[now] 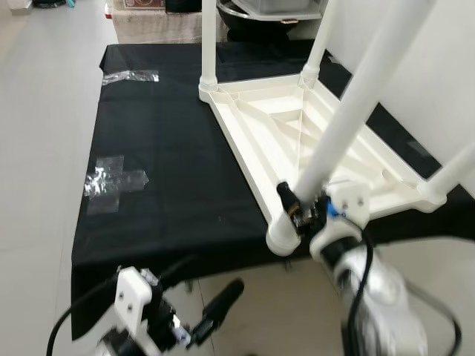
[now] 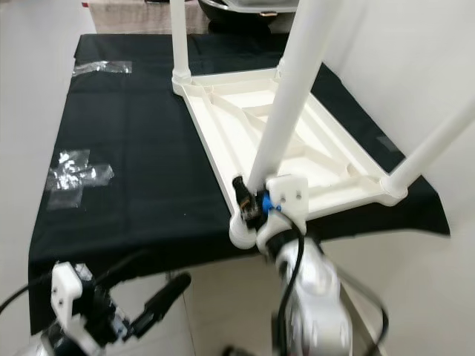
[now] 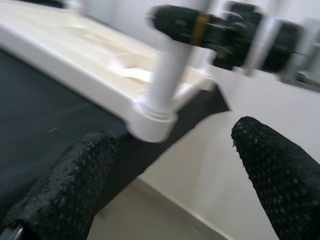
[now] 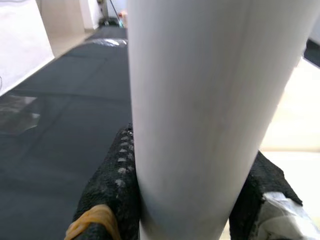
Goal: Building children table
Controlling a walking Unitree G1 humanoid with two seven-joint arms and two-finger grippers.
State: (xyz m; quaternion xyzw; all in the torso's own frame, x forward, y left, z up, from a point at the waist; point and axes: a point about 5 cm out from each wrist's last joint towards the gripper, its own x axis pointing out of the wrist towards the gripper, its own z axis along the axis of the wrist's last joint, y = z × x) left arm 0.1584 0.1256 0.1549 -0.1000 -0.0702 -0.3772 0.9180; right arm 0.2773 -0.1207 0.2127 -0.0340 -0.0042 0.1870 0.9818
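Observation:
A white plastic tabletop (image 1: 297, 137) lies upside down on a table draped in black cloth (image 1: 171, 170). White tube legs stand in its corners. The near-corner leg (image 1: 356, 104) sits in its socket (image 1: 282, 237) at the table's front edge. My right gripper (image 1: 300, 208) is shut on that leg just above the socket, and the leg (image 4: 200, 110) runs between its black fingers (image 4: 112, 192) in the right wrist view. My left gripper (image 1: 215, 308) is held open in front of the table's front edge, higher than the table top, its fingertips (image 3: 75, 185) wide apart and pointing at the socket (image 3: 152, 122).
Two other legs (image 1: 209, 37) stand at the far corners and one (image 1: 453, 170) at the right corner. Clear tape patches (image 1: 111, 182) stick to the cloth on the left. Pale floor lies to the left and in front. Boxes and a dark bowl sit beyond the table.

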